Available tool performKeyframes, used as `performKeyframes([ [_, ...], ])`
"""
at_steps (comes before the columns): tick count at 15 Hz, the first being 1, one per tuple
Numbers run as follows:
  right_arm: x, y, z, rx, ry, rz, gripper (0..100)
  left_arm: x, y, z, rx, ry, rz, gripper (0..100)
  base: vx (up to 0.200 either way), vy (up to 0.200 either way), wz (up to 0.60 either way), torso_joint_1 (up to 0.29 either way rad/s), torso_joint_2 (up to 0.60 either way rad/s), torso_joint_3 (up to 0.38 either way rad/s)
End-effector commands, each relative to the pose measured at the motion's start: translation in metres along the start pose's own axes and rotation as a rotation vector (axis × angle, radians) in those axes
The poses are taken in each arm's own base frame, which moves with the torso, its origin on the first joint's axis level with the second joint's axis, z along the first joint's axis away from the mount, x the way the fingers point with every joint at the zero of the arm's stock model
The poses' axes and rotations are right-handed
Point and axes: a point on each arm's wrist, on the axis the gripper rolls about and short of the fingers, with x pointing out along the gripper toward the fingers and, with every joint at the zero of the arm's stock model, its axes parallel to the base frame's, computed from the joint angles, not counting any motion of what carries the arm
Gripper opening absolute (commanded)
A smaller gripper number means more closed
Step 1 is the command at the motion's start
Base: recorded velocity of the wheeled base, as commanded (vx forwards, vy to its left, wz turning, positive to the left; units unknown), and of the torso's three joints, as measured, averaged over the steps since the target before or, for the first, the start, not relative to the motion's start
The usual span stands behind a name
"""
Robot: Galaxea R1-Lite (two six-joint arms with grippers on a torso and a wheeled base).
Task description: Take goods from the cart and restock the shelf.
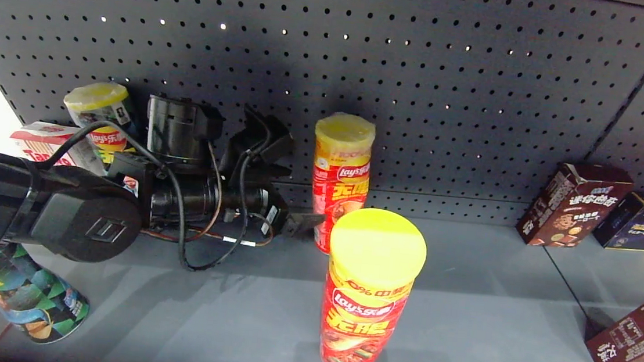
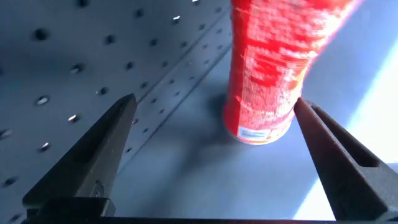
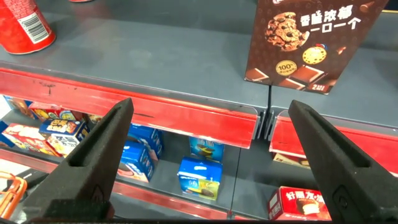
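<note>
Two red chip cans with yellow lids stand on the grey shelf (image 1: 491, 312): one at the back by the pegboard (image 1: 341, 177), one nearer the front (image 1: 368, 290). My left gripper (image 1: 310, 221) is level with the back can's lower half, just to its left. In the left wrist view that gripper (image 2: 212, 102) is open, its fingers (image 2: 93, 168) spread wide, and the back can (image 2: 267, 74) stands upright just beyond the tips, untouched. My right gripper (image 3: 210, 104) is open and holds nothing, in front of the shelf's red front rail (image 3: 186, 106).
A third chip can (image 1: 100, 121) and a red-and-white box (image 1: 45, 142) stand behind my left arm. A green can (image 1: 27, 289) is at the front left. Brown cookie boxes (image 1: 573, 203) (image 3: 305, 43) are on the right. Blue and red boxes (image 3: 199, 177) stand on the lower shelf.
</note>
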Motion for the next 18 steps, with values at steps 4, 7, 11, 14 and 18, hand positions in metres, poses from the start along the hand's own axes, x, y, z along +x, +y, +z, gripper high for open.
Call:
performKeyframes([
  [4, 0.000, 0.000, 0.000, 0.000, 0.001, 0.000, 100, 0.000, 0.002, 0.001, -0.033, -0.004, 0.045, 100, 0.000, 0.000, 0.00, 0.000, 0.00, 0.000],
  [7, 0.000, 0.000, 0.000, 0.000, 0.001, 0.000, 100, -0.001, 0.004, 0.000, -0.042, -0.006, 0.060, 100, 0.000, 0.000, 0.00, 0.000, 0.00, 0.000],
  [11, 0.000, 0.000, 0.000, 0.000, 0.001, 0.000, 100, -0.002, 0.007, -0.002, -0.047, 0.001, 0.073, 100, 0.000, 0.000, 0.00, 0.000, 0.00, 0.000],
  [14, 0.000, 0.000, 0.000, 0.000, 0.001, 0.000, 100, -0.004, 0.003, -0.013, -0.051, 0.011, 0.072, 100, 0.000, 0.000, 0.00, 0.000, 0.00, 0.000],
  [18, 0.000, 0.000, 0.000, 0.000, 0.001, 0.000, 100, -0.019, 0.001, -0.021, -0.041, -0.001, 0.145, 100, 0.000, 0.000, 0.00, 0.000, 0.00, 0.000],
])
